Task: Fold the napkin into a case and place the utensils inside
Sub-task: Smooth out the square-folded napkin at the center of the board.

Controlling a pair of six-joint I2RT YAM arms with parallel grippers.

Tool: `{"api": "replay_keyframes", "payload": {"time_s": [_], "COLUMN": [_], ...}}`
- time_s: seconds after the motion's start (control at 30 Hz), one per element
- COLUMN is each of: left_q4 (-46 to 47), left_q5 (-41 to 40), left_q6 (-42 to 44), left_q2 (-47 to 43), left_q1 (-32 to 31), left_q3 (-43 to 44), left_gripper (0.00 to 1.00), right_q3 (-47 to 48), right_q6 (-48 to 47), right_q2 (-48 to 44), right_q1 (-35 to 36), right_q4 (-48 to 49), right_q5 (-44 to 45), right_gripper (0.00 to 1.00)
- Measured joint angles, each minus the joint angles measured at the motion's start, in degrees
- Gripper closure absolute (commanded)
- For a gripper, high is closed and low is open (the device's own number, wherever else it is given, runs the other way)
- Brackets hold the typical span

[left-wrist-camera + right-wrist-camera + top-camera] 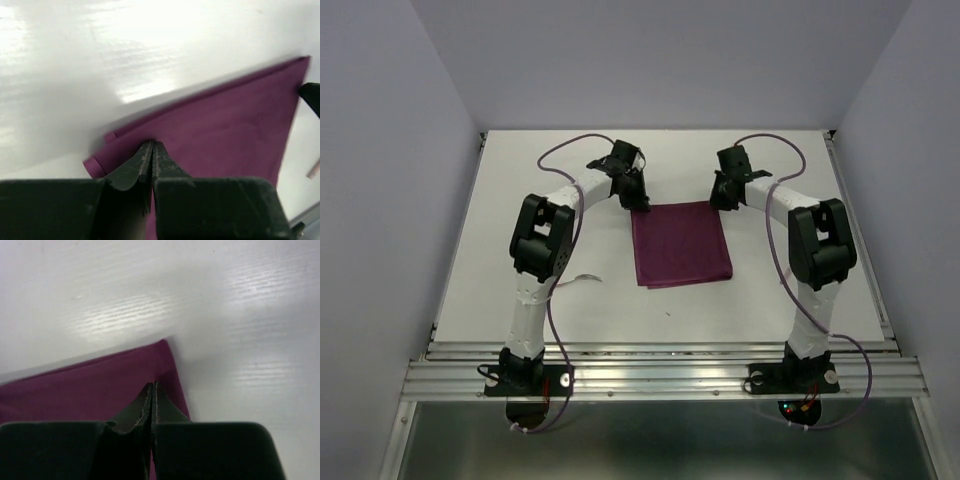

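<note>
Top external view: folded burgundy-purple cloth napkin [680,245] flat, mid-frame on white table [510,190]. Left gripper [638,203] clamped on upper-left corner. Right gripper [720,200] fully together at upper-right corner, catch unclear. Risk: uneven pinch, so next fold skews.

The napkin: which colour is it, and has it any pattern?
Plain dark burgundy-purple, no pattern; the napkin shows best in the left wrist view.

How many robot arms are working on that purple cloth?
2. The left arm stretches to the napkin's far left corner, left end effector shut there; the right arm to the far right corner, right end effector shut. Both show fully.
</note>
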Motion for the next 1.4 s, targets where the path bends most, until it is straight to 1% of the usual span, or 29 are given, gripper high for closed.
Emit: {"api": "replay_keyframes", "payload": {"time_s": [0.13, 0.23, 0.37, 0.5, 0.7, 0.73, 0.87, 1.13, 1.27, 1.4], "left_q4": [-0.9, -1.4, -1.7, -1.9, -2.7, -2.6, -1.9, -1.3, -0.7, -0.4], "left_q5": [-1.4, -2.9, -3.7, -4.9, -6.6, -6.8, -8.0, -8.4, -8.2, -8.3], "left_q6": [0.2, 0.8, 1.0, 1.6, 2.3, 2.4, 2.9, 3.1, 3.2, 3.2], "left_q2": [5.2, 5.5, 5.5, 5.0, -1.1, -2.4, -5.6, -4.5, -2.7, -2.7], "left_q1": [0.2, 0.4, 0.5, 0.4, 0.4, 0.4, 0.4, 0.4, 0.4, 0.5], "left_q3": [2.9, 3.9, 4.0, 3.8, -2.2, -3.0, -5.3, -7.8, -7.8, -7.8], "left_gripper": [0.88, 0.89, 0.89, 0.89, 0.89, 0.88, 0.89, 0.89, 0.89, 0.89], "right_q3": [3.2, 4.5, 3.5, -3.0, -18.5, -19.5, -28.2, -38.0, -38.6, -38.6], "right_q6": [0.0, -0.3, -0.4, -0.4, 0.9, 1.0, 2.7, 5.7, 6.3, 6.5], "right_q2": [5.9, 6.6, 6.1, -0.2, -18.5, -19.8, -26.1, -27.4, -27.5, -28.9], "right_q1": [-1.3, -1.8, -1.9, -1.9, -0.7, -0.5, 1.7, 3.1, 3.1, 3.1], "right_q4": [0.1, 0.8, 1.0, 1.1, 2.0, 1.9, 1.9, 1.2, 1.9, 1.2], "right_q5": [0.1, 0.0, -0.2, -1.7, -3.3, -3.4, -4.8, -7.5, -8.2, -8.2], "right_gripper": [0.99, 0.99, 0.99, 0.99, 0.99, 0.99, 0.99, 0.99, 0.99, 0.99]}}
